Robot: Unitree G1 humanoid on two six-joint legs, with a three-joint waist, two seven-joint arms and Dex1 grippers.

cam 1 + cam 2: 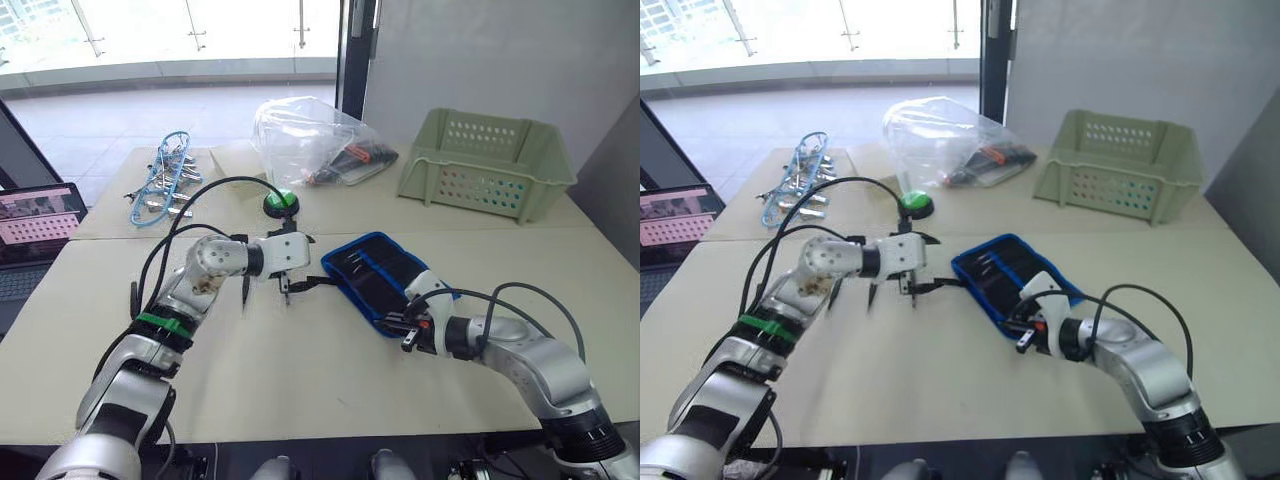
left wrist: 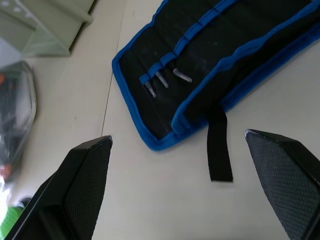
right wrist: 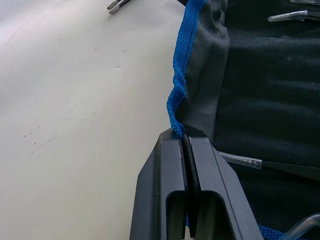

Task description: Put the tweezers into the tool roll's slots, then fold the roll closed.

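The tool roll (image 1: 378,277) lies open right of centre on the desk (image 1: 300,370), with bare desk below and left of it. The right claw (image 3: 186,145) is clamped on its blue edging at the lower corner. The left claw (image 2: 175,165) is spread wide above the black strap (image 2: 219,145). Three tweezers (image 2: 165,80) tips poke from the slots (image 2: 195,35); no writing is readable.

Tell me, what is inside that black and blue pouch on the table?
The tool roll lies open. Slim tweezers sit in its slots, only their pale tips poking out; the fabric hides their bodies. The right hand pinches the roll's blue edge.
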